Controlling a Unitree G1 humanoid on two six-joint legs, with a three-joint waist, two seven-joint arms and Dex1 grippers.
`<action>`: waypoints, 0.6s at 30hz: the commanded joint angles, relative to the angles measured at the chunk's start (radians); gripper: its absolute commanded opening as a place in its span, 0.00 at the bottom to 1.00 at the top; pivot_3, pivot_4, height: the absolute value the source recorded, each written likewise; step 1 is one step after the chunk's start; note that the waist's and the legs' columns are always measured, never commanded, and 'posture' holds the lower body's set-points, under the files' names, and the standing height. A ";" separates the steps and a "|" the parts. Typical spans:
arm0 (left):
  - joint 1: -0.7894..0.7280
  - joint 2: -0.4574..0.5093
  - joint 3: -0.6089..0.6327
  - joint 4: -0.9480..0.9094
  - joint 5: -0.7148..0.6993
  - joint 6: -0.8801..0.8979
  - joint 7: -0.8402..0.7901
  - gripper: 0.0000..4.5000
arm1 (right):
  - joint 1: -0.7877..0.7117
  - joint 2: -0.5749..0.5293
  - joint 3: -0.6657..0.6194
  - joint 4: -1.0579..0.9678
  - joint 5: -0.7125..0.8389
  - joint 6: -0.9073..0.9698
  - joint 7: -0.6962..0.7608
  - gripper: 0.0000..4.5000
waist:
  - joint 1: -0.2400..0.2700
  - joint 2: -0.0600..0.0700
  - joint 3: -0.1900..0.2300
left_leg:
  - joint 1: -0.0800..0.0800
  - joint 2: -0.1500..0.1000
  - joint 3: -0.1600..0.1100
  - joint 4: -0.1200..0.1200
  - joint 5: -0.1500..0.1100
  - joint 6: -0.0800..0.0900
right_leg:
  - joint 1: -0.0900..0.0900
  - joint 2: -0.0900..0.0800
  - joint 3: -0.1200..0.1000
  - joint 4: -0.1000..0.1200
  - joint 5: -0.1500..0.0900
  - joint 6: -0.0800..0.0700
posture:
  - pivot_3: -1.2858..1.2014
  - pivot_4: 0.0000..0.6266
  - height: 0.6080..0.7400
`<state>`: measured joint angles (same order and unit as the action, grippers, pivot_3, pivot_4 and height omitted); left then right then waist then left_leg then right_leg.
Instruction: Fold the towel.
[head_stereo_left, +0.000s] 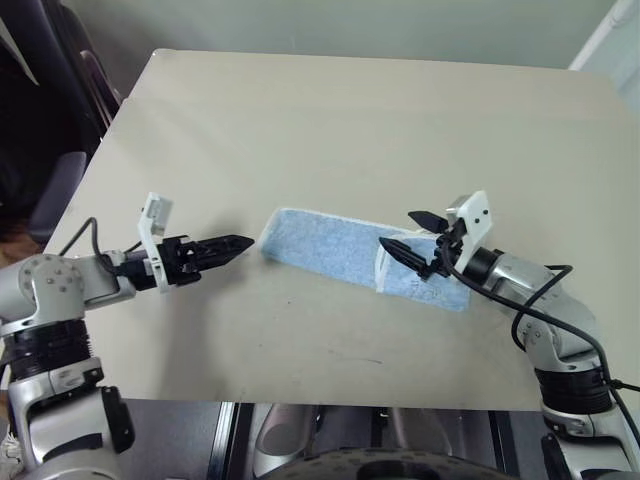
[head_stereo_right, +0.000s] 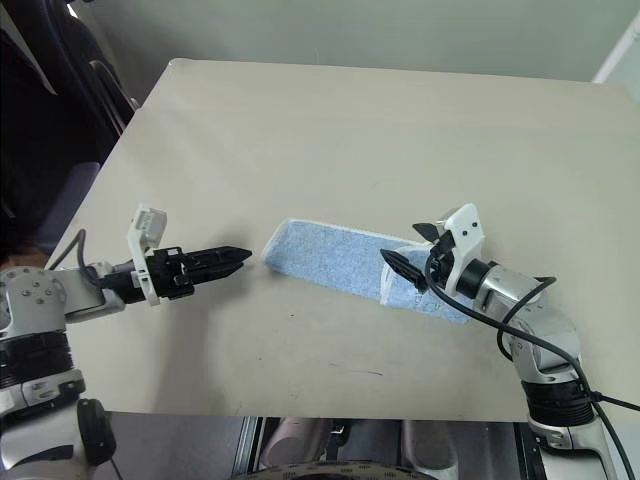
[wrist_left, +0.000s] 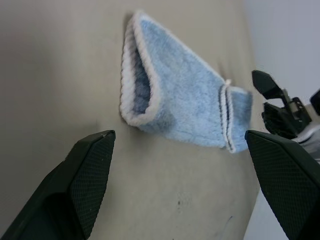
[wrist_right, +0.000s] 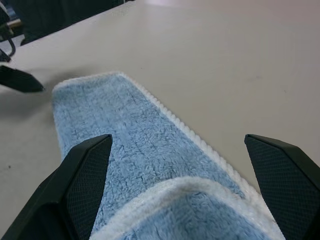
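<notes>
The towel (head_stereo_left: 325, 245), light blue with white corded edging, lies as a folded strip across the middle of the beige table (head_stereo_left: 330, 120). Its left end is an open, white-corded edge, with a gap between the layers. Near its right end a white-edged flap (head_stereo_left: 382, 270) lies over it. My right gripper (head_stereo_left: 400, 230) hovers open just above that right end, the towel (wrist_right: 140, 140) showing between its fingers with nothing gripped. My left gripper (head_stereo_left: 240, 243) is open, level and pointing at the towel's left end from a short gap away, not touching it.
The table's front edge (head_stereo_left: 300, 402) runs close below both arms. Dark chairs (head_stereo_left: 50, 150) stand off the table's left side. A black cable (head_stereo_left: 560, 330) loops along my right forearm. Bare tabletop stretches behind the towel to the far edge.
</notes>
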<state>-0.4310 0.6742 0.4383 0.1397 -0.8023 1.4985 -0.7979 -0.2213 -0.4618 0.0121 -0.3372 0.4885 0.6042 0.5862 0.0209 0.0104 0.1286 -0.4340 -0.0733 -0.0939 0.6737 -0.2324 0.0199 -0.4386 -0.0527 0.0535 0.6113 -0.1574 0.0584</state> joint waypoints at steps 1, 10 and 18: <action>-0.058 -0.066 0.049 0.044 -0.014 0.045 0.074 1.00 | -0.021 0.018 -0.057 -0.023 0.021 -0.003 -0.036 1.00 | 0.002 0.000 0.000 | 0.000 0.000 0.000 0.000 0.000 0.000 | 0.000 0.000 0.000 0.000 0.000 0.000 | 0.52 0.24 0.95; -0.082 -0.161 0.075 0.042 -0.003 0.108 0.183 1.00 | -0.014 0.059 -0.145 -0.045 0.078 0.047 -0.095 1.00 | 0.006 -0.001 0.000 | 0.004 0.000 0.000 -0.002 0.006 0.006 | 0.004 0.000 0.000 -0.001 0.000 0.000 | 0.52 0.24 0.95; -0.129 -0.228 0.125 0.095 0.017 0.081 0.263 1.00 | -0.001 0.061 -0.150 -0.055 0.081 0.063 -0.116 1.00 | 0.011 -0.001 0.000 | 0.011 -0.001 0.000 -0.005 0.004 0.001 | 0.010 0.000 0.000 -0.001 0.000 0.000 | 0.52 0.24 0.95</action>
<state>-0.5491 0.4605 0.5521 0.2186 -0.7964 1.5959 -0.5550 -0.2166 -0.3999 -0.1134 -0.3515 0.5534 0.6705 0.4820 0.0320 0.0094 0.1287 -0.4222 -0.0739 -0.0938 0.6682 -0.2283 0.0205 -0.4279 -0.0528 0.0539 0.6101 -0.1572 0.0587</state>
